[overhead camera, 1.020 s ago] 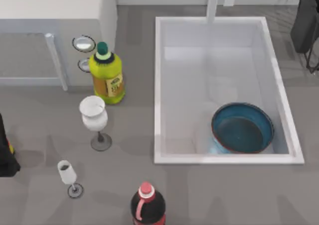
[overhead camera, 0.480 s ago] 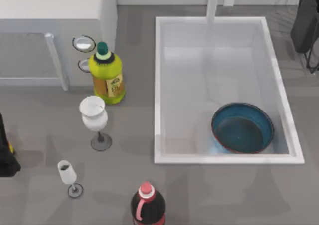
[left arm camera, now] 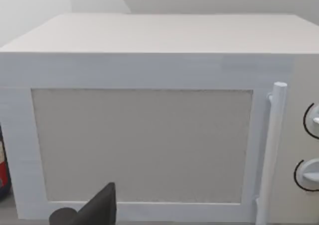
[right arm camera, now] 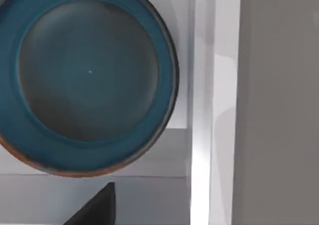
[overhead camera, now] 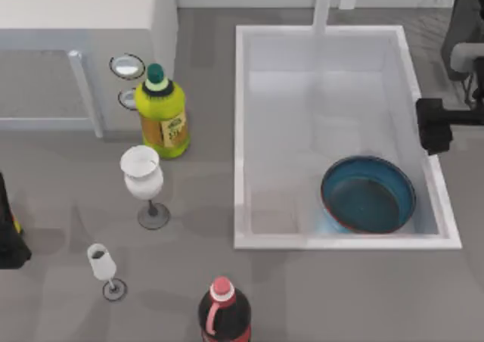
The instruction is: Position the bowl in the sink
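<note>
Resting flat inside the sink point(overhead camera: 240, 138), the bowl point(overhead camera: 368, 194) sits in its near right corner.

From above, my right gripper point(overhead camera: 434, 125) hangs over the sink's right rim, apart from the bowl — whether it is spread I cannot tell. My right wrist view shows the bowl point(right arm camera: 84, 78) close to the sink's wall point(right arm camera: 202, 110) — a careless dip could clip it. My left arm faces the microwave point(left arm camera: 149, 115), idle.

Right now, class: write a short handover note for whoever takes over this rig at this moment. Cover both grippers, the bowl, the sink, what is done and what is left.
Right gripper: at the sink's right rim, holding nothing.
Left arm: parked at the table's left edge, facing the microwave.
Bowl: upright on the floor of the sink, in its near right corner.
Done: bowl is in the sink.
Left: probably reach down to the bowl with the right arm.
</note>
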`<control>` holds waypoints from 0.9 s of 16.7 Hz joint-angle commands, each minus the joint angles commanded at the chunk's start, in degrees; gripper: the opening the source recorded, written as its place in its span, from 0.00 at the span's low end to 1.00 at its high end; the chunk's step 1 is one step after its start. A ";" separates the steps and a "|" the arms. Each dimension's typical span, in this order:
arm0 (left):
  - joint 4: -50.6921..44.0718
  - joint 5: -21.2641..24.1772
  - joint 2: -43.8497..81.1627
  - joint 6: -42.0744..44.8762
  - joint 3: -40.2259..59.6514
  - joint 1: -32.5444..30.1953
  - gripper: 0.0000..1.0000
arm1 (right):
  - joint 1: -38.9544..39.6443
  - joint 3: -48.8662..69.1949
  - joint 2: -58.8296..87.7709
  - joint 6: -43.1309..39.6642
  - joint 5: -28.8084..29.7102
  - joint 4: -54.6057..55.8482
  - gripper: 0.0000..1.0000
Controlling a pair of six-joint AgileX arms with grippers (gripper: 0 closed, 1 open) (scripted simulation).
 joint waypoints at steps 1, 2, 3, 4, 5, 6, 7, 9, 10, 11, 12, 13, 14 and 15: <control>0.00 0.00 0.00 0.00 0.00 0.00 1.00 | 0.45 3.35 4.23 0.51 -0.01 -2.03 1.00; 0.00 0.00 0.00 0.00 0.00 0.00 1.00 | 0.85 6.46 8.15 0.98 -0.03 -3.84 1.00; 0.00 0.00 0.00 0.00 0.00 0.00 1.00 | 1.21 9.28 11.73 1.39 -0.05 -5.42 1.00; 0.00 0.00 0.00 0.00 0.00 0.00 1.00 | 1.53 11.76 14.83 1.75 -0.08 -6.76 1.00; 0.00 0.00 0.00 0.00 0.00 0.00 1.00 | 1.80 13.88 17.36 2.05 -0.11 -7.87 1.00; 0.00 0.00 0.00 0.00 0.00 0.00 1.00 | 2.02 15.58 19.30 2.29 -0.14 -8.74 1.00; 0.00 0.00 0.00 0.00 0.00 0.00 1.00 | 2.18 16.83 20.63 2.45 -0.16 -9.36 1.00; 0.00 0.00 0.00 0.00 0.00 0.00 1.00 | 2.30 17.85 21.61 2.59 -0.17 -9.85 1.00; 0.00 0.00 0.00 0.00 0.00 0.00 1.00 | 2.30 17.85 21.61 2.59 -0.17 -9.85 1.00; 0.00 0.00 0.00 0.00 0.00 0.00 1.00 | 2.30 17.85 21.61 2.59 -0.17 -9.85 1.00; 0.00 0.00 0.00 0.00 0.00 0.00 1.00 | 2.30 17.85 21.61 2.59 -0.17 -9.85 1.00; 0.00 0.00 0.00 0.00 0.00 0.00 1.00 | 1.98 17.69 21.47 2.54 -0.18 -9.74 1.00; 0.00 0.00 0.00 0.00 0.00 0.00 1.00 | 2.01 17.58 21.60 2.52 -0.18 -9.55 1.00; 0.00 0.00 0.00 0.00 0.00 0.00 1.00 | 2.08 17.13 22.07 2.47 -0.17 -8.78 1.00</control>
